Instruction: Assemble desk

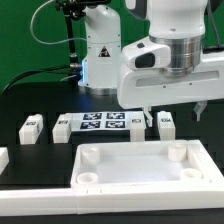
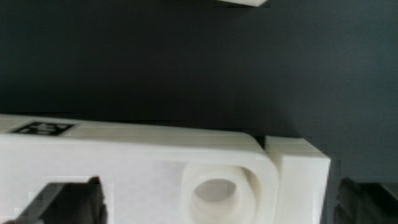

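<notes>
A: What takes up the most room?

B: The white Panda arm (image 1: 100, 55). It rises at the back of the black table (image 1: 30, 100), and its wrist hangs over the exterior view's right side. Next in size is the tabletop (image 1: 135, 165), a white tray with a raised rim. It lies flat, open side up, at the near side of the table toward the exterior view's right.

A: And around it?

B: A white border strip (image 1: 35, 188) runs along the near edge, just beside the tabletop's corner. I cannot tell if they touch. Behind the tabletop lies the marker board (image 1: 100, 122), flat on the table.

A: The gripper?

B: The gripper (image 1: 172, 115) hangs above the tabletop's far corner on the exterior view's right. Its fingers (image 2: 63, 200) are spread wide and pinch nothing. In the wrist view that corner sits between them, but I cannot tell whether they touch it.

A: Smaller parts?

B: The left pair of legs (image 1: 32, 125) lies beside the marker board on the exterior view's left, and the right pair of legs (image 1: 166, 126) lies on its other side, below the gripper. Each leg is apart from the tabletop. A round corner socket (image 2: 222, 195) shows close up in the wrist view, and a small tag (image 2: 39, 127) sits on the white rim near it.
</notes>
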Robot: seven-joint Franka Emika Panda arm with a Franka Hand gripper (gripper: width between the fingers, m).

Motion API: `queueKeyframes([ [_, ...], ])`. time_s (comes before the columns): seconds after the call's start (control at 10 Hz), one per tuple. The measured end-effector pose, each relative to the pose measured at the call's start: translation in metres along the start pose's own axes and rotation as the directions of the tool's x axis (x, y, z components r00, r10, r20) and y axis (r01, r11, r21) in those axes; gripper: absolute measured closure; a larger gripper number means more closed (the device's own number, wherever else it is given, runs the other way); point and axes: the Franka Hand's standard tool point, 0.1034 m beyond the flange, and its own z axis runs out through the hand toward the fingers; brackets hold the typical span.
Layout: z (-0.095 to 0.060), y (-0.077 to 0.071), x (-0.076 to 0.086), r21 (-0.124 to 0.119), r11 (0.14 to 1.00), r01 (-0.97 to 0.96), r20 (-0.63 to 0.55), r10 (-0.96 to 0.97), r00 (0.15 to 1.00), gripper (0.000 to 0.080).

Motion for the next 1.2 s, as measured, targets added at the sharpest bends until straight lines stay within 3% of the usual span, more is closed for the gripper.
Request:
queueKeyframes([
  [0.2,0.001,-0.004,-0.02,0.014,0.998,-0.055,0.227,0.05,0.973,0.0151],
  [0.5,0.004,-0.006,-0.015,0.011,0.999,-0.053,0.466,0.042,0.884,0.0151],
  [0.9,0.019,-0.003,-0.03,0.0,0.999,-0.038,0.728,0.026,0.685,0.0151],
  [1.2,0.025,-0.004,-0.023,0.006,0.999,-0.039,0.729,0.022,0.684,0.0151],
])
